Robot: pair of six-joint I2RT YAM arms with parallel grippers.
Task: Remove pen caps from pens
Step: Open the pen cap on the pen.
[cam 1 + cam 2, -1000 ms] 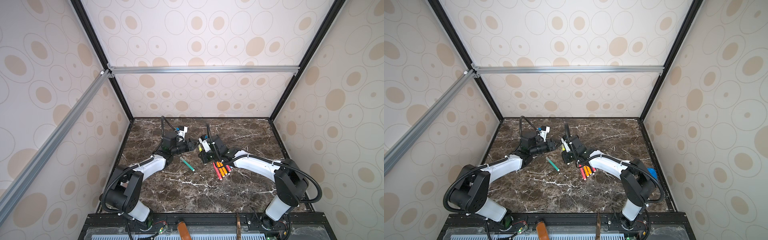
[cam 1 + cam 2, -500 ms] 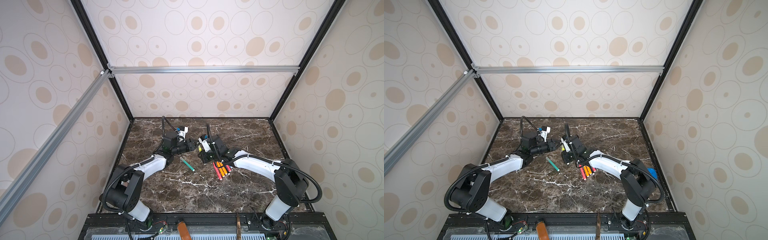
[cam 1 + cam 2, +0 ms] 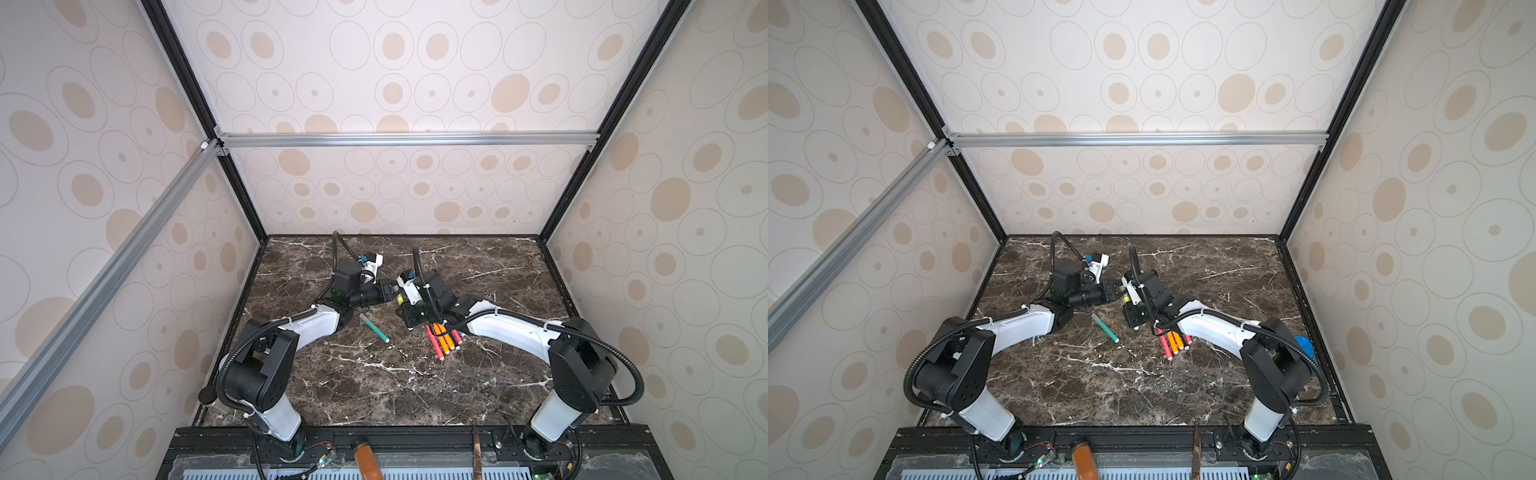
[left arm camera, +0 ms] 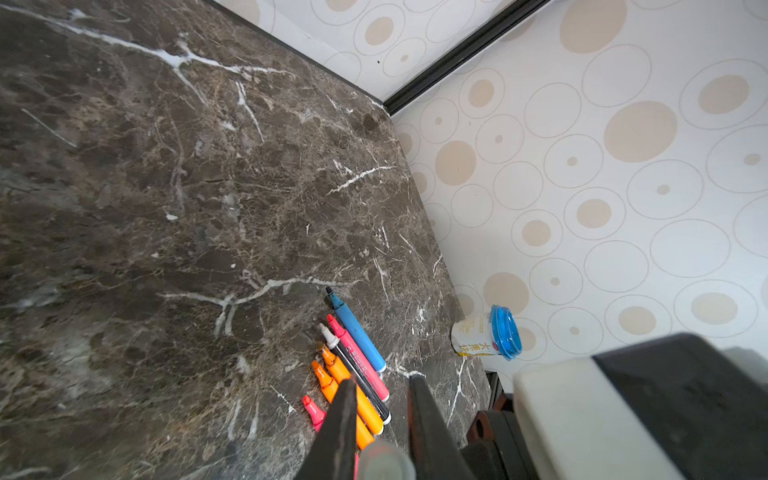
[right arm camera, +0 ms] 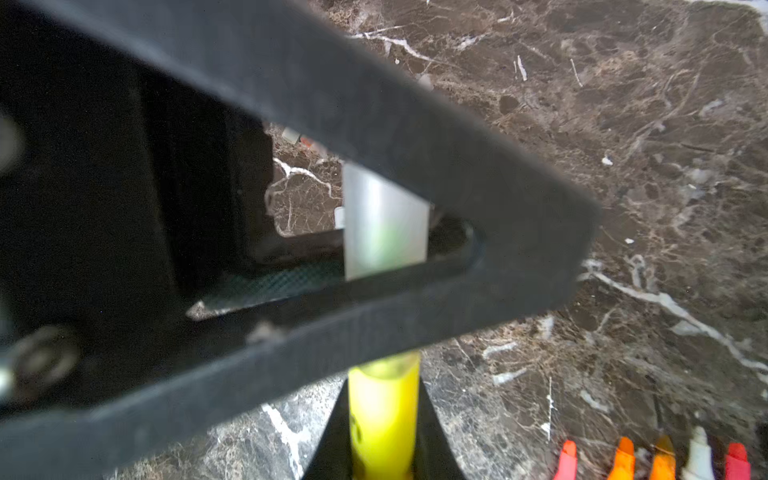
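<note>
Dark brown marble with white veins forms the worktop [image 3: 490, 374], boxed in by walls [image 3: 395, 83] papered in beige circles. Both arms meet just below the middle of the frame in both top views. The right tool [image 5: 384, 419] is clamped on a yellow pen [image 5: 382, 399], which points away from it towards the left tool [image 4: 382, 386]. The left tool is pinched narrow on the translucent cap [image 5: 384, 220] at that pen's far end. One of its black fingers [image 5: 415, 316] crosses the joint between cap and barrel, so I cannot tell how far the cap is seated.

A green pen [image 3: 374, 328] lies alone on the marble below the two tools. A row of uncapped pens [image 4: 365, 369], red, orange, black, pink and blue, lies side by side under the right arm. A cup [image 4: 486, 336] with a blue lid sits by the wall at the worktop's right edge.
</note>
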